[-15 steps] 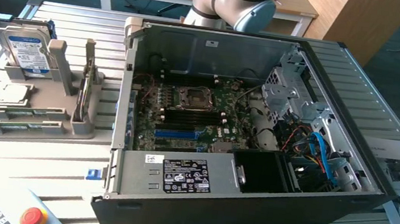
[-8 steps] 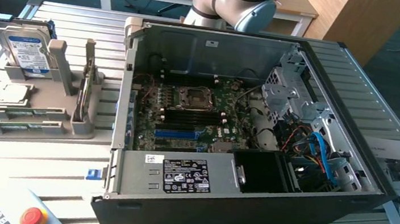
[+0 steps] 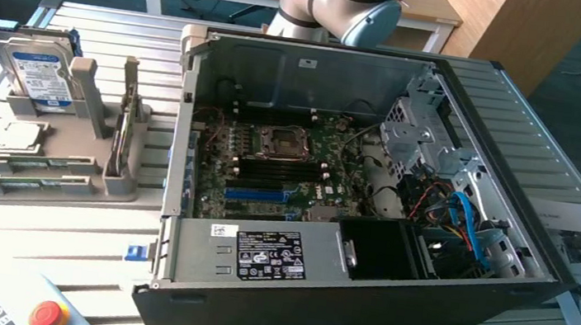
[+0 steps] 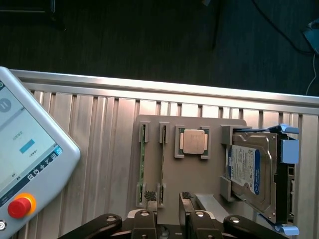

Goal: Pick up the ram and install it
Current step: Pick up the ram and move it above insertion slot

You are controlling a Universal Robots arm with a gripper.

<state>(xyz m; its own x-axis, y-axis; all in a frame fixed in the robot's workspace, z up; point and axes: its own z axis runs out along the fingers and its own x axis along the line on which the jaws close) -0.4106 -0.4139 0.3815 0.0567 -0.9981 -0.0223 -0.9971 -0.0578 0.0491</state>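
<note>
Partly open and empty, the hand (image 4: 172, 221) hangs over the tabletop (image 4: 94, 149). Its two dark fingers (image 4: 145, 221) stand apart and hold nothing. Right under the fingertips sits a gray holder (image 4: 199, 184). The ram (image 4: 142, 164), a long green stick, stands on its thin edge in that holder, with its near end just by one finger. A second ram (image 4: 163, 164) stands beside it, closer to the gap of the hand. A little farther from the hand, a square silver computer chip (image 4: 193, 142) lies flat in its own nest on the holder. Past the chip, the hard drive (image 4: 246, 172) with a blue and white label leans in its slot. On the other side of the hand lies a gray control pad (image 4: 30, 154) with a red button (image 4: 20, 206). Beside the holder, the open computer case (image 3: 362, 304) lies on the tabletop, and a green board (image 3: 315, 145) shows inside it.
</note>
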